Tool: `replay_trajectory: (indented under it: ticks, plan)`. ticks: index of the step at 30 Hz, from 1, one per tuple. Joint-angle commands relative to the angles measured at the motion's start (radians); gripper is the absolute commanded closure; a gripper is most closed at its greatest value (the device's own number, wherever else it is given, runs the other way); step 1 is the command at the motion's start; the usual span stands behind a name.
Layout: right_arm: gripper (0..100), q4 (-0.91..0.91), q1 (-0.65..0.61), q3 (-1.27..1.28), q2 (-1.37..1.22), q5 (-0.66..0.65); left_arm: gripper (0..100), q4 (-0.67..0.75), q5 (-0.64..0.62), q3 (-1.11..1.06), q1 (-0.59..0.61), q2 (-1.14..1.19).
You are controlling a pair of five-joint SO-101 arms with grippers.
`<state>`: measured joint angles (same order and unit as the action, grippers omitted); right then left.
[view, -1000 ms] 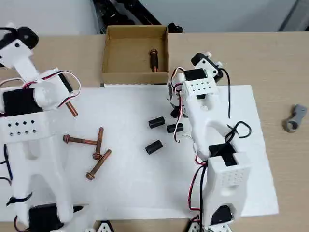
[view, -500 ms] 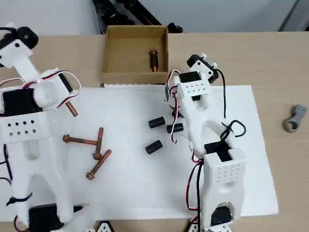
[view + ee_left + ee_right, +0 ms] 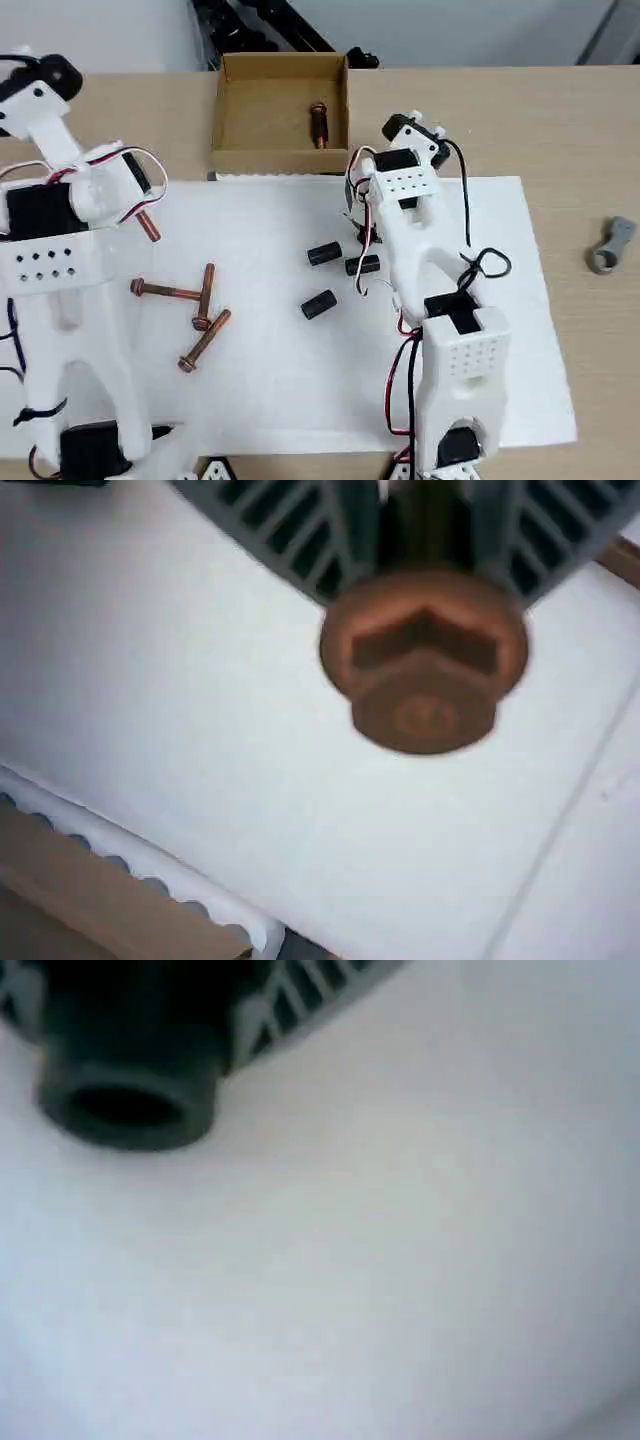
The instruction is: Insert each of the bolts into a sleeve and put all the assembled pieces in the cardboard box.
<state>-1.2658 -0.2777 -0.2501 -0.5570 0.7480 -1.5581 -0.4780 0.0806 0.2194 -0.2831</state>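
Observation:
My left gripper (image 3: 425, 535) is shut on a copper bolt (image 3: 425, 665), whose hex head faces the wrist camera. In the high view that bolt (image 3: 149, 226) sticks out below the left gripper (image 3: 138, 208), over the left part of the white foam sheet (image 3: 270, 380). My right gripper (image 3: 130, 1010) is shut on a black sleeve (image 3: 128, 1100) with its open bore showing, low over the foam. Three loose bolts (image 3: 204, 338) lie left of centre and three loose sleeves (image 3: 318, 304) lie mid-sheet. The cardboard box (image 3: 240, 110) holds one assembled piece (image 3: 318, 124).
A grey part (image 3: 610, 245) lies on the wooden table at the far right. Black equipment (image 3: 250, 25) stands behind the box. The foam's toothed edge (image 3: 150, 865) meets the table under the left arm.
The right arm has shifted slightly to the left with the sleeve in its gripper. The left arm and the loose parts have not moved.

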Motion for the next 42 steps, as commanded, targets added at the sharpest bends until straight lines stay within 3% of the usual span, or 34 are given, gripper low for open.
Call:
replay_trajectory:
  ticks: [1, 13, 26, 34, 42]
  plan:
    - [99.1, -0.059, -0.047, -0.025, 0.021, -0.018, 100, 0.005, 0.032, 0.015, -0.002, -0.046]
    - [99.1, -0.254, -0.050, -0.072, 0.487, -0.183, 100, 0.011, 0.219, 0.019, -0.008, -0.048]
    - [99.1, -0.390, -0.070, -0.037, 1.055, -0.499, 100, 0.005, 0.232, 0.289, -0.026, -0.048]
    - [99.1, -0.286, -0.073, 0.427, 1.431, -0.519, 100, -0.066, 0.232, 0.429, -0.272, -0.046]
    - [99.4, 0.125, -0.088, 1.042, 1.836, -0.589, 100, 0.008, 0.233, 0.446, -0.396, -0.046]
